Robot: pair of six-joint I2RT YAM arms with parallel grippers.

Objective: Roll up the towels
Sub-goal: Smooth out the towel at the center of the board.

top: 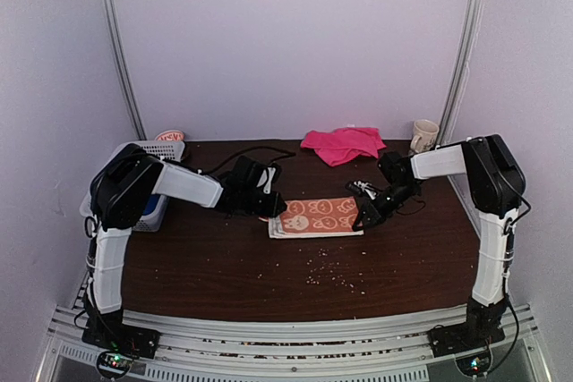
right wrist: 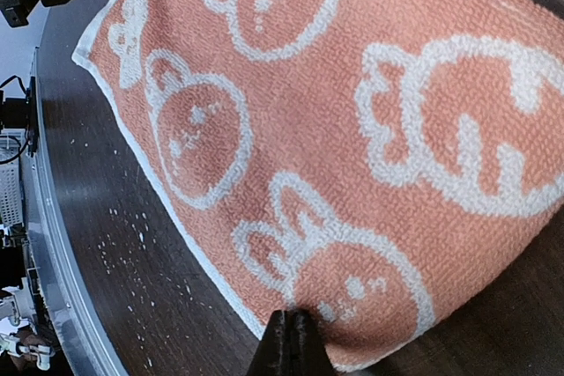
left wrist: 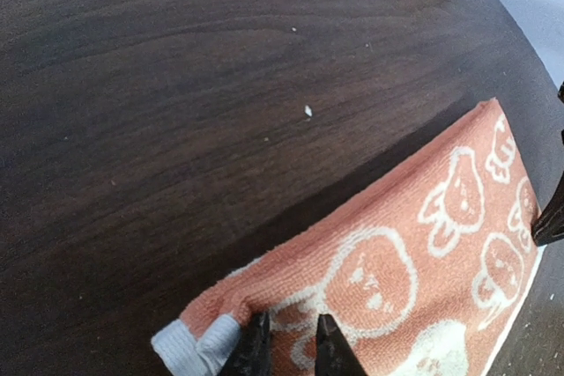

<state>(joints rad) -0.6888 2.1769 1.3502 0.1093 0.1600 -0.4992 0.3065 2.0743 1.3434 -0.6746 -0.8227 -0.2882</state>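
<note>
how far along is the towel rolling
Done: nothing rolled yet. In hand: the orange towel lies flat mid-table, with the left gripper and right gripper at opposite ends, only the right one's jaws closed on its edge, apparently to start the roll. Left: rolling it, then the pink towel, crumpled and untouched at the far edge.

Dark table (top: 224, 266) (crumb-speckled): orange towel (top: 318, 216), pink towel (top: 343, 144), mug (top: 423, 136)

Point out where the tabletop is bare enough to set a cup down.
Widest bare patch: the near strip between the orange towel and the front edge of the table, only crumbs. Also the right side, beyond the right gripper. Crowded: the middle, where it and the left gripper are at that towel, and the back, with basket, pink towel, mug.
</note>
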